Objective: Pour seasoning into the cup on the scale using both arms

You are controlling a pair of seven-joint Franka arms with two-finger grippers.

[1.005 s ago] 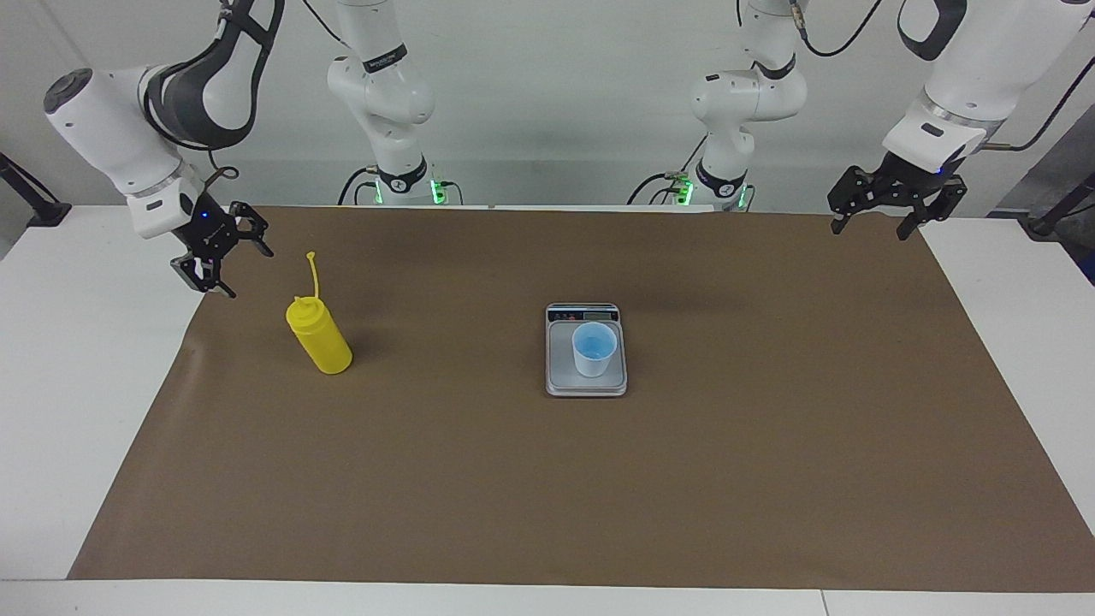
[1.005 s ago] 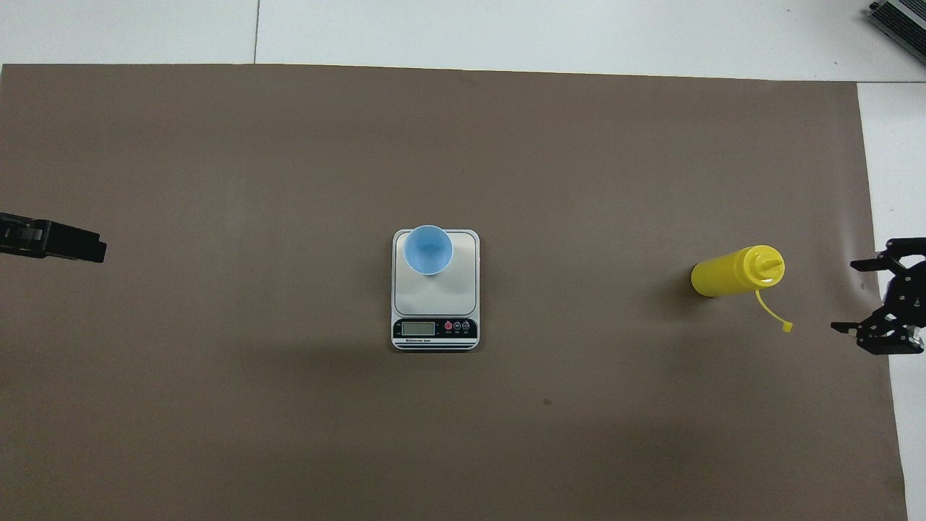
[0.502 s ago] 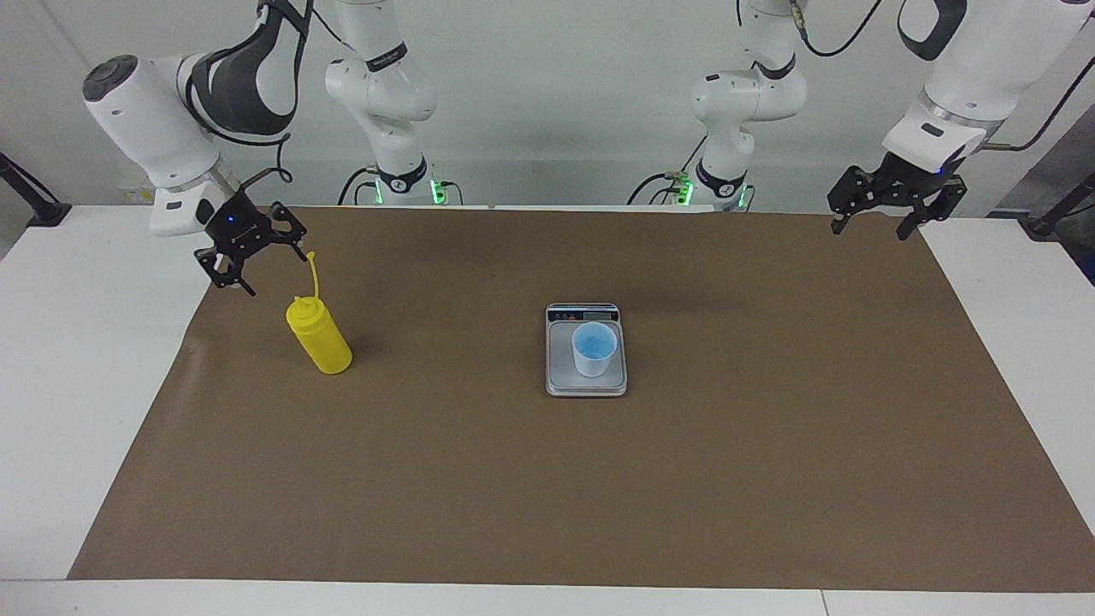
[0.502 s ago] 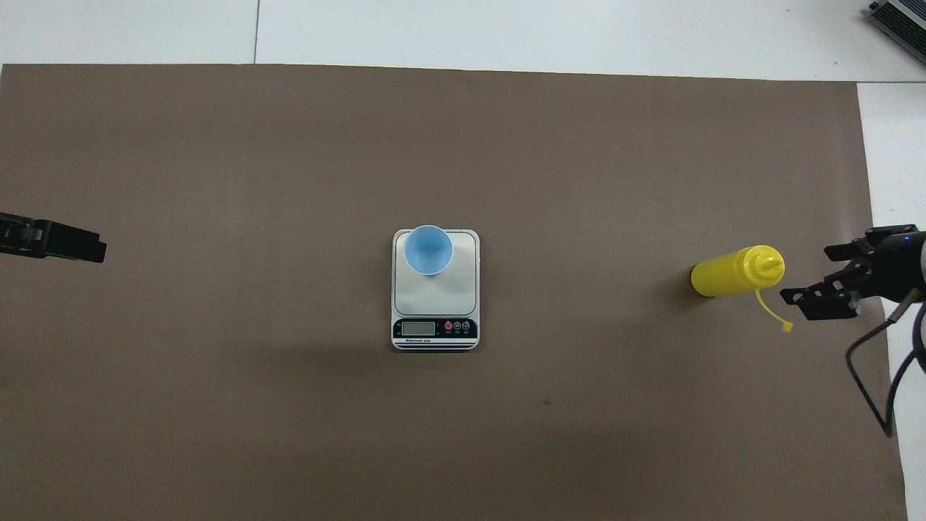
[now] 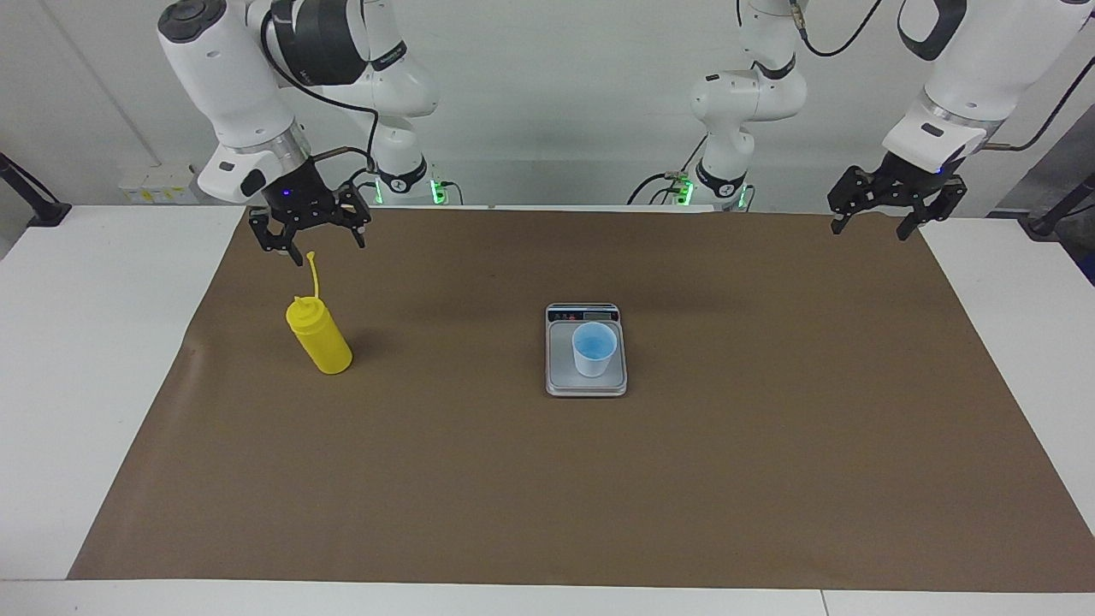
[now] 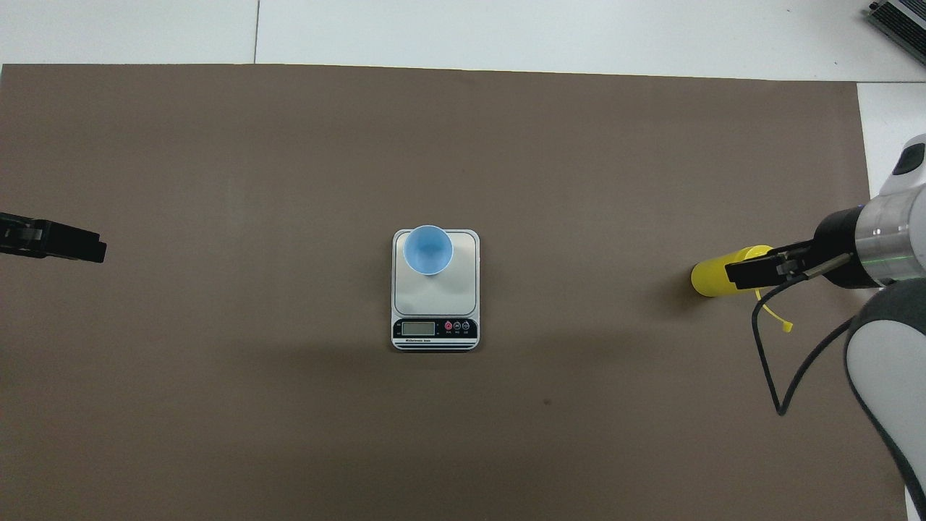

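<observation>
A: Facing view first. We log the seasoning bottle [image 5: 319, 339] standing upright on the brown paper mat [image 5: 547, 479], toward the right arm's end of the table, its cap strap [image 5: 314, 274] sticking out sideways from the cap, toward the robots.

B: We note the right gripper [image 5: 313, 245] hanging over the bottle with its fingers spread and pointing down. The strap's tip sits below the fingertips, clear of both. Nothing is held.

A: The scale [image 5: 586, 349] lies flat near the middle of the mat, well apart from the bottle, its display strip on the edge nearer the robots. The cup [image 5: 594, 349] stands upright on the weighing plate.

B: The left gripper [image 5: 873, 228] waits in the air over the mat's edge at the left arm's end, fingers spread, holding nothing.

A: Overhead view now. We see the right gripper [image 6: 752, 273] reaching in from the right arm's end and covering the top of the seasoning bottle [image 6: 712, 275]; the yellow strap [image 6: 774, 317] shows just under it.

B: The cup [image 6: 427, 250] sits on the part of the scale [image 6: 435, 289] farther from the robots, overlapping that edge of the plate in this view; the display strip lies at the nearer edge.

A: Only the left gripper [image 6: 79, 246] tip shows at the picture's edge, over the mat.
</observation>
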